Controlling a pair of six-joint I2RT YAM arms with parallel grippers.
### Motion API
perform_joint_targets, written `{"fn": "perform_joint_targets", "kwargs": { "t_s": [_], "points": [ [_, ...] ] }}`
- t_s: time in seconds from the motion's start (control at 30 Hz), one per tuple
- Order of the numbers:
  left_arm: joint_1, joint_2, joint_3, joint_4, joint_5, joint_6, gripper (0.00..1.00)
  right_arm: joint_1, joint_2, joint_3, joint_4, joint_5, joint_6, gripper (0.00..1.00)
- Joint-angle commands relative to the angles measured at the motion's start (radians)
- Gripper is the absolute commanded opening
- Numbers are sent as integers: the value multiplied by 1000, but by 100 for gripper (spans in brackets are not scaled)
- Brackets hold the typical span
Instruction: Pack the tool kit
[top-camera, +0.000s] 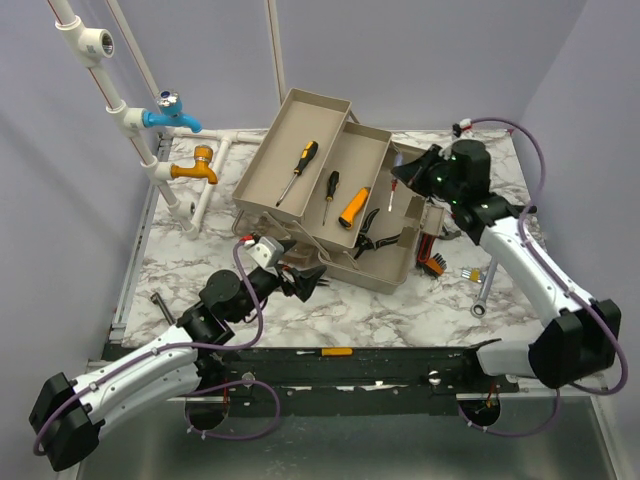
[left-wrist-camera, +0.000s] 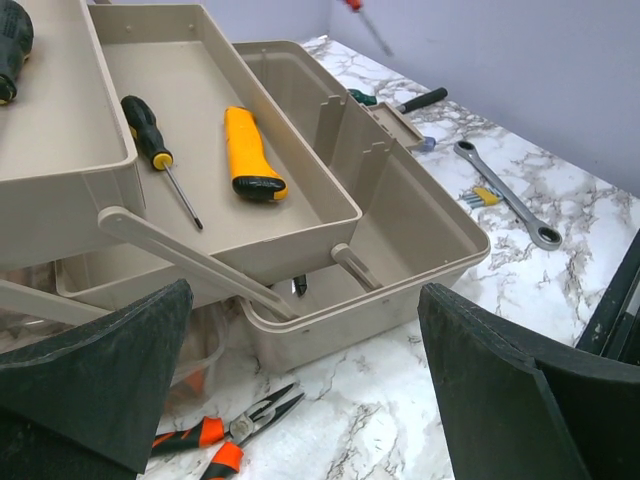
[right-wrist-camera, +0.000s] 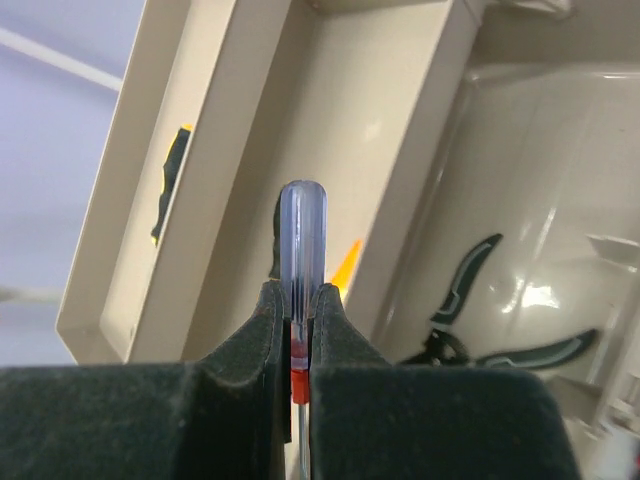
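**Right arm, carrying.** My right jaws (right-wrist-camera: 297, 300) are pressed onto the small screwdriver (right-wrist-camera: 302, 230). They pinch it at the red collar, and the clear handle stands out from the fingertips. In the top view it hangs in the air over the far right part of the toolbox (top-camera: 385, 283), touching no tray.

**Axis.** The screwdriver's long axis runs crosswise to my fingers. In the wrist view it sits a little off parallel to the long walls of the fold-out trays. The release turns on this relation: trays to the left of that line, open base to the right (black-handled pliers (right-wrist-camera: 465, 280) lie in it). I judge a drop from here would land in the lower tray or the base, and I cannot tell which.

**Left arm, idle.** My left jaws (top-camera: 303, 281) are spread wide and empty at the near left of the box. Orange-handled pliers (left-wrist-camera: 225, 437) lie on the table (top-camera: 400, 320) just beneath them, so that arm is nearer for those. The wrench (top-camera: 484, 292) lies on the table at the right, nearer my right arm.
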Motion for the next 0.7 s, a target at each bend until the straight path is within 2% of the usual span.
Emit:
{"fn": "perform_joint_targets", "kwargs": {
  "t_s": [0.0, 0.13, 0.23, 0.37, 0.47, 0.6, 0.67],
  "points": [
    [-6, -36, -5, 16, -17, -2, 99, 129, 143, 163, -29, 250, 94, 1],
    [-6, -63, 19, -18, -69, -37, 99, 247, 271, 263, -58, 446, 158, 1],
    [12, -65, 125, -186, -151, -123, 99, 284, 346, 307, -35, 487, 184, 1],
    [103, -69, 265, -362, -90, -220, 99, 298, 451, 371, -51, 518, 199, 2],
    [182, -87, 309, -408, -7, -281, 99, 300, 509, 416, -89, 539, 202, 7],
    [219, -114, 320, -416, 58, -319, 99, 302, 548, 438, -116, 547, 198, 23],
    [219, -122, 318, -417, 66, -321, 99, 301, 555, 440, -117, 536, 191, 39]
  ]
}}
